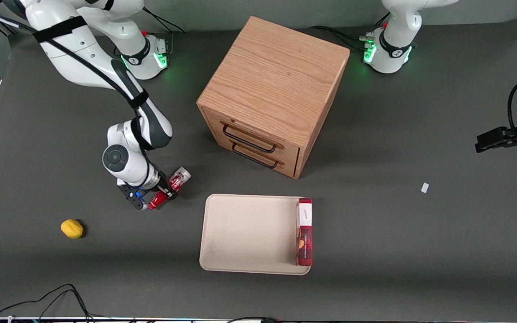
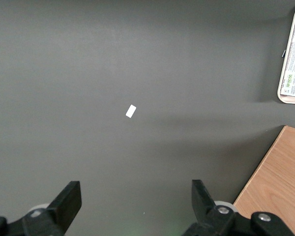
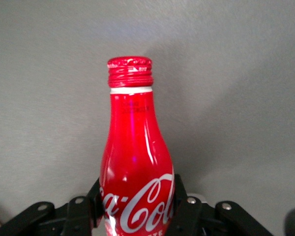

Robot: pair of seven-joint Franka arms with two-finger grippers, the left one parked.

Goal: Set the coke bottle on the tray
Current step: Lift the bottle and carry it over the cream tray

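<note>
The coke bottle (image 1: 169, 189) is red with white script, a silver flat end and a red-capped neck. It hangs tilted just above the table, with my gripper (image 1: 165, 192) shut on its body. In the right wrist view the bottle (image 3: 136, 162) fills the space between my black fingers (image 3: 187, 209), which press on both its sides. The beige tray (image 1: 245, 233) lies flat on the table, a short way from the bottle toward the parked arm's end and slightly nearer the front camera.
A long red box with a white label (image 1: 304, 231) lies along one edge of the tray. A wooden drawer cabinet (image 1: 272, 94) stands farther from the camera than the tray. A yellow lemon (image 1: 72, 228) and a small white scrap (image 1: 424, 188) lie on the table.
</note>
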